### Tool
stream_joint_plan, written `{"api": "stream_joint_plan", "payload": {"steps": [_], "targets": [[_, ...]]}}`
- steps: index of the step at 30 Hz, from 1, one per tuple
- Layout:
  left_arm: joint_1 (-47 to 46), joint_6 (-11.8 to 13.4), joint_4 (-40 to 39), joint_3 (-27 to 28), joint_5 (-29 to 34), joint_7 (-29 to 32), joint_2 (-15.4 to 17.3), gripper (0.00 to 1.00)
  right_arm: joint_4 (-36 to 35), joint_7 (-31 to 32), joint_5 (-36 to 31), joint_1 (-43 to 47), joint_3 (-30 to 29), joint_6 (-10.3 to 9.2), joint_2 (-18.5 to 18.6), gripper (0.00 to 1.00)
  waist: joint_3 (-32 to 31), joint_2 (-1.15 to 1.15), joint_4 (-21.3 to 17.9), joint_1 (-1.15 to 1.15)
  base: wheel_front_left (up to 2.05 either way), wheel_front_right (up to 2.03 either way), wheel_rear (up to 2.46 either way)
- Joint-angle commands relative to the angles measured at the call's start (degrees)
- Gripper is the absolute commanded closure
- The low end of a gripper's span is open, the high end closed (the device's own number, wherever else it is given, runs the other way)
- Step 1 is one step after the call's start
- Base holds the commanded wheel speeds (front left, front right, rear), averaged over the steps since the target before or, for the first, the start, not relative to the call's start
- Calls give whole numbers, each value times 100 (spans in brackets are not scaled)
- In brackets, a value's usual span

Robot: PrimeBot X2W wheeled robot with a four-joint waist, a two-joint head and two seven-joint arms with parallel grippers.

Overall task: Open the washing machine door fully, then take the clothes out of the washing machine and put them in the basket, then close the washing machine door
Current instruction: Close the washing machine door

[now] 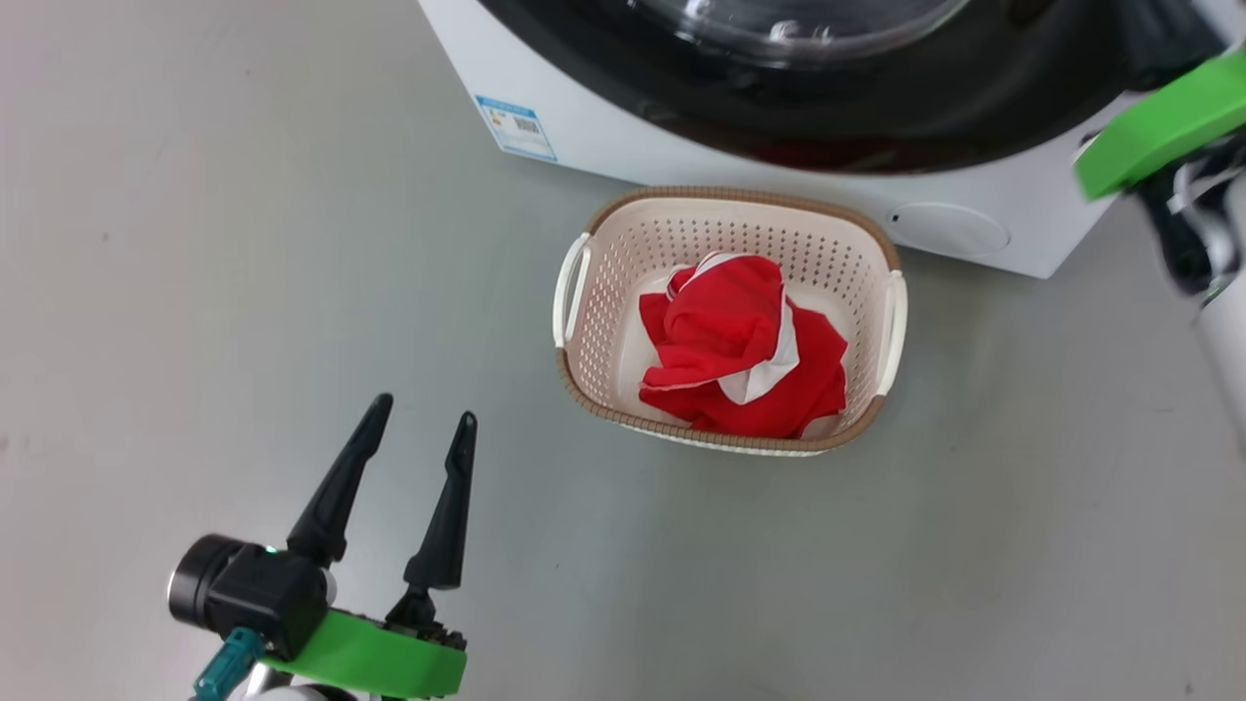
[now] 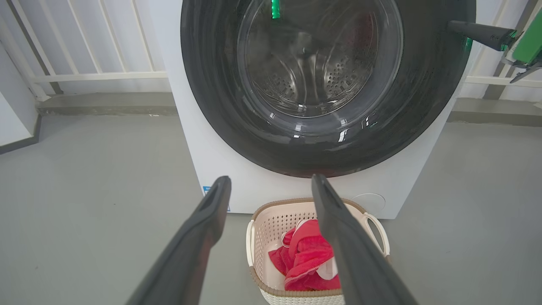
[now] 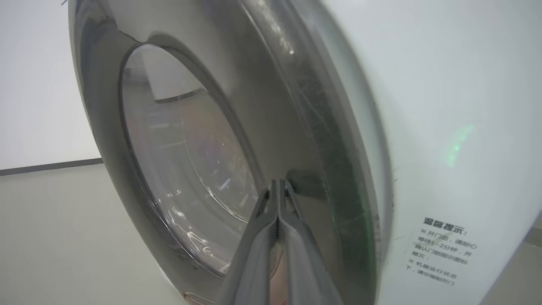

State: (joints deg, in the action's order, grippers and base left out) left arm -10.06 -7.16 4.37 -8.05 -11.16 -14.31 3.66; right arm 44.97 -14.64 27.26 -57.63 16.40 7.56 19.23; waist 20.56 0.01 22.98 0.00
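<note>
Push, never pinch, the likely stiff, slick black rim of the large round glass door (image 3: 262,106), seemingly flush against the white boxy washer (image 3: 423,106), with closed, empty right gripper (image 3: 278,183) touching it, left gripper (image 1: 425,409) spread wide, empty.

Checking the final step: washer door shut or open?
Shut: the washing machine door lies flush on the washing machine front, clothes in the basket. Latched: cannot tell.

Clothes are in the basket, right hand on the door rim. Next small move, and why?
Probably a short push with the shut right hand into the washing machine door rim. Its tips sit at the rim, the door looks flush to the washing machine, but latching can't be confirmed.
</note>
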Motion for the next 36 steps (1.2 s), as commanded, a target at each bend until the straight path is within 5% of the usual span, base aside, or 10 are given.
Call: {"api": "stream_joint_plan", "payload": {"steps": [1, 12, 20, 23, 24, 25, 36], "targets": [[-138, -33, -154, 159, 2, -69, 100, 0, -126, -36, 19, -136, -13, -8, 34, 100, 84, -1, 60, 0, 0, 0, 0], [-242, -33, -194, 112, 14, -69, 58, 0, -17, -36, 277, -562, -83, -8, 299, 100, 186, -1, 194, 0, 0, 0, 0], [-250, -33, -210, 129, -35, -69, 69, 0, -231, -36, 449, -281, -2, -8, 67, 100, 69, -1, -24, 0, 0, 0, 0], [-275, -33, -213, 207, -80, -69, 53, 0, -408, -36, 471, -54, 95, -8, 16, 48, 3, -1, -166, 0, 0, 0, 0], [-281, -33, -217, 241, -111, -69, 43, 0, -492, -36, 456, 28, 118, -8, 8, 8, -25, -1, -219, 0, 0, 0, 0], [-284, -33, -220, 273, -140, -69, 33, 0, -590, -36, 441, 119, 124, -8, -1, 0, -57, -1, -275, 0, 0, 0, 0], [-111, -33, -106, 426, -435, -69, 56, 0, -1984, -36, -114, 1806, -405, -8, -482, 0, -772, -1, -1103, 0, 0, 0, 0]]}}
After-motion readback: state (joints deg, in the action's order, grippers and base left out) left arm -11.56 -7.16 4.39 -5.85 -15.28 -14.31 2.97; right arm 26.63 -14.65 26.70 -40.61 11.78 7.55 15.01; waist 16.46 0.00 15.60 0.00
